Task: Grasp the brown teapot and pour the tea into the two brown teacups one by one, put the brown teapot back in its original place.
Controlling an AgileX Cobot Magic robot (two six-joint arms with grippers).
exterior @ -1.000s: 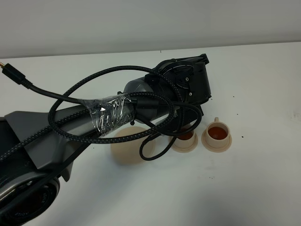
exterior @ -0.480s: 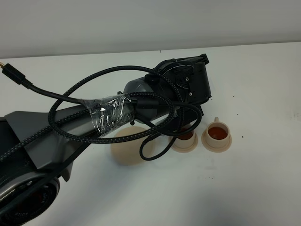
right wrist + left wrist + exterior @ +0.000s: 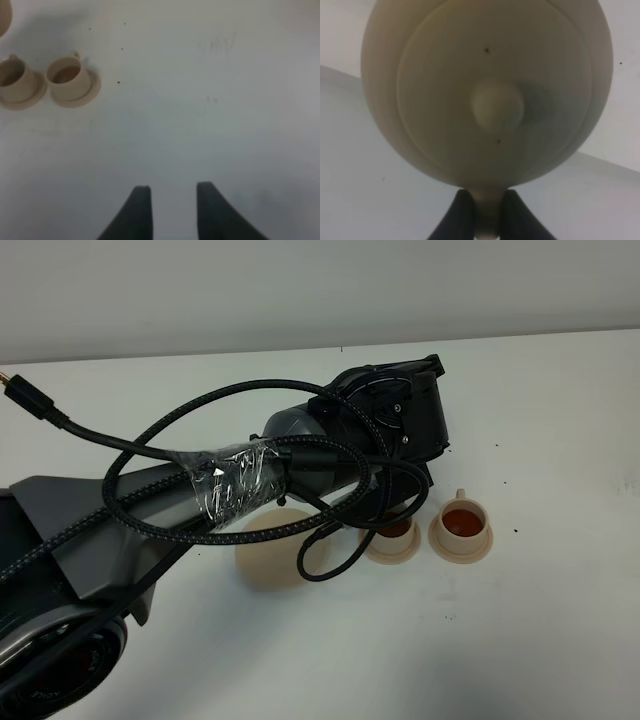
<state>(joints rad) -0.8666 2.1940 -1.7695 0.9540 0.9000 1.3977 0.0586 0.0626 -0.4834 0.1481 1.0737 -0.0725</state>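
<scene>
Nothing has shifted over the last second: my left jaws stay clamped on the round beige ceramic teapot's (image 3: 485, 90) handle above the nearer small beige teacup (image 3: 397, 532), so I judge the pour continues; right jaws hang apart.

The white table (image 3: 540, 640) carries three beige-tan pieces close together near its middle. A wide flat saucer (image 3: 262, 558) lies there, partly hidden under the arm's black cables. At its 3 o'clock, just beside it, a small saucer with a teacup (image 3: 393, 538) rests on the surface, the cup largely covered by the arm. Further toward 3 o'clock, almost touching that one, stands a second teacup (image 3: 462, 521) on its own small saucer, holding reddish-brown tea, its loop handle pointing to 12 o'clock. A few dark specks dot the tabletop around them.
</scene>
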